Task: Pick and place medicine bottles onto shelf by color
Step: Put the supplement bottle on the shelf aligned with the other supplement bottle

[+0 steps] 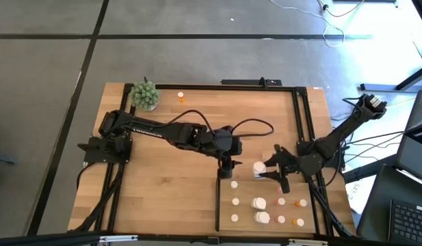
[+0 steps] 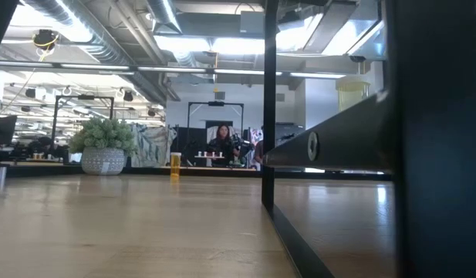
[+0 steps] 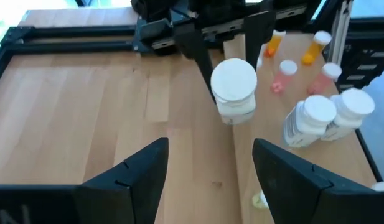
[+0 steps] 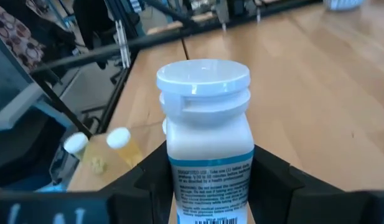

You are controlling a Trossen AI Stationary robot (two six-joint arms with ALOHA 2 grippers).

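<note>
Two chunky white bottles (image 1: 260, 210) on shelf (image 1: 265, 188), plant (image 1: 145, 95) far corner

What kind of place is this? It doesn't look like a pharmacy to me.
Probably a robotics lab in an open-plan workspace. The low view shows exposed ceiling ducts and a person at distant desks. On the wooden table, the right claw grips a white bottle; cables trail across the floor.
</note>
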